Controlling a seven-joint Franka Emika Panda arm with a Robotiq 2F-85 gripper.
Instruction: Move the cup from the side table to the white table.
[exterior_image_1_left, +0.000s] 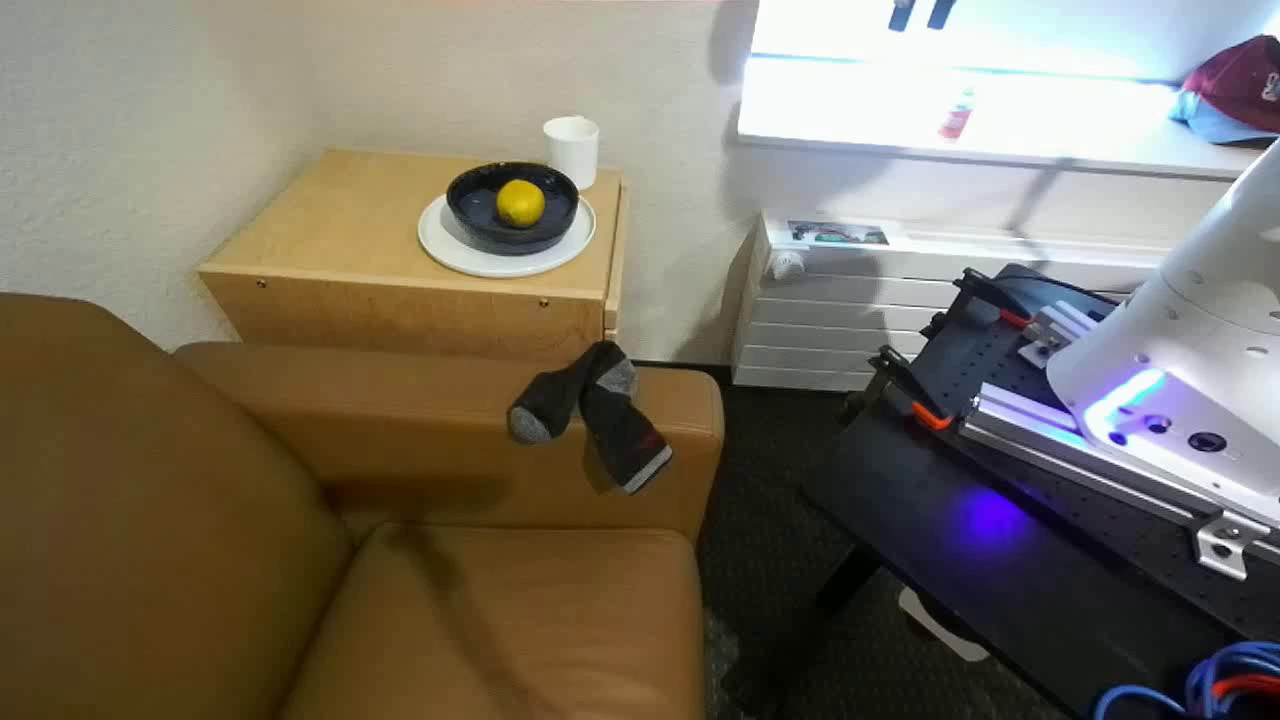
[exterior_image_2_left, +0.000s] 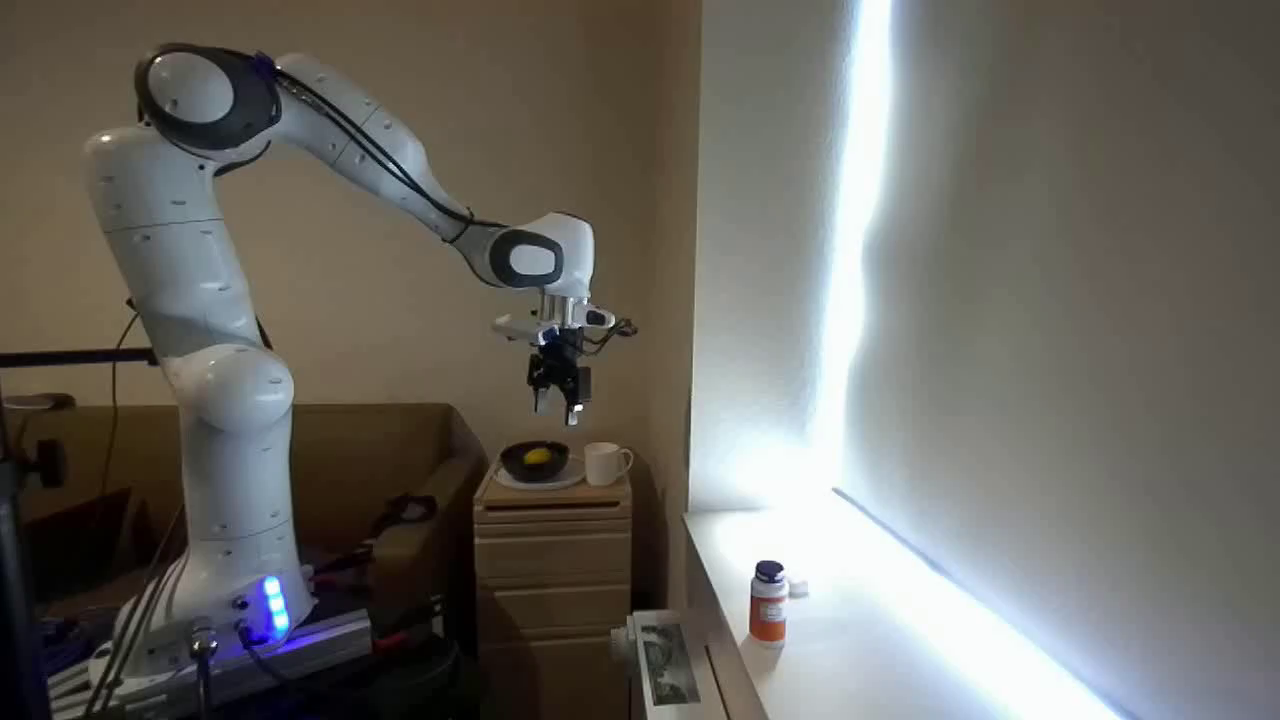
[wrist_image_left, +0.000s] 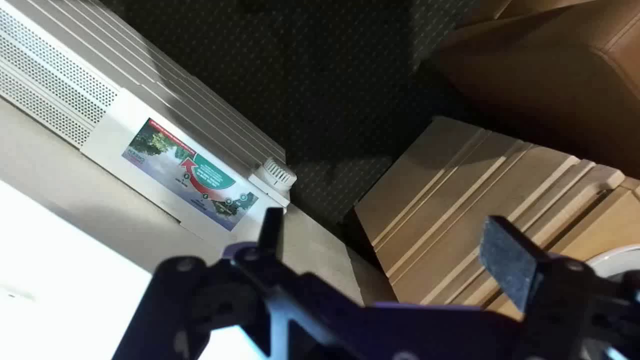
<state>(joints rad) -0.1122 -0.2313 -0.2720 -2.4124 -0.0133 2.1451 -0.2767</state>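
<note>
The white cup (exterior_image_1_left: 572, 155) stands upright at the back corner of the wooden side table (exterior_image_1_left: 350, 215). Its handle shows to the right of the cup (exterior_image_2_left: 602, 465) in an exterior view. My gripper (exterior_image_2_left: 557, 408) is open and empty, in the air above and short of the side table (exterior_image_2_left: 552, 560). Its fingertips (exterior_image_1_left: 921, 14) also show at the top edge in an exterior view. In the wrist view the jaws (wrist_image_left: 382, 225) are wide apart with nothing between; the cup is out of view there. The white table (exterior_image_1_left: 850, 115) also shows at the right in an exterior view (exterior_image_2_left: 840, 640).
A black bowl (exterior_image_1_left: 470, 190) with a yellow fruit (exterior_image_1_left: 520, 204) sits on a white plate (exterior_image_1_left: 490, 266) beside the cup. A bottle (exterior_image_2_left: 768, 605) and a cap (exterior_image_1_left: 1235, 90) are on the white table. A radiator (exterior_image_1_left: 840, 320) and sofa (exterior_image_1_left: 450, 420) with socks (exterior_image_1_left: 610, 410) stand nearby.
</note>
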